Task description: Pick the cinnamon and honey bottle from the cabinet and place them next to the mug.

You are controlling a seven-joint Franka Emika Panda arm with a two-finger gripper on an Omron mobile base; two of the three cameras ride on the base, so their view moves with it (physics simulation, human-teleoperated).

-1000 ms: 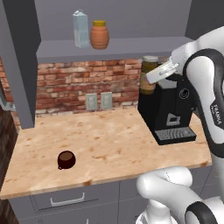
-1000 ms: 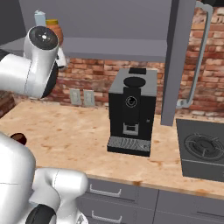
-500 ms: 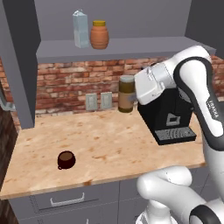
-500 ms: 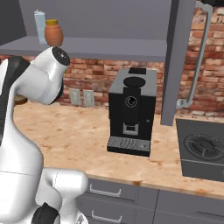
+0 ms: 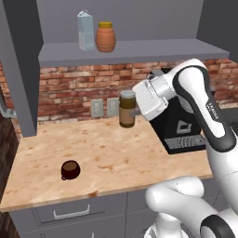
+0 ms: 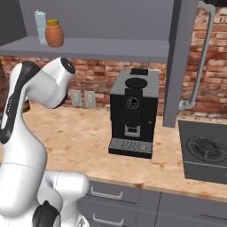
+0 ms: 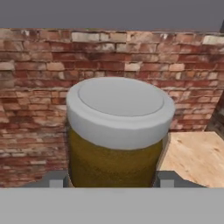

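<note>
Gripping upright cinnamon [image 5: 127, 109] in end effector [image 5: 134, 112], honey bottle [image 5: 105, 37] on cabinet [image 5: 139, 50] shelf

Matt cinnamon [image 7: 116, 164] lid, wood-grain counter [image 5: 111, 153]

You have a wooden worktop [image 5: 107, 153] running along the brick wall. The mug [image 5: 70, 170] stands near its front left corner, and a black coffee machine [image 6: 133, 116] sits toward its right end. Above, the cabinet [image 5: 135, 50] shelf carries a carton [image 5: 85, 31] and the honey bottle [image 5: 105, 37] side by side near its left end.
</note>
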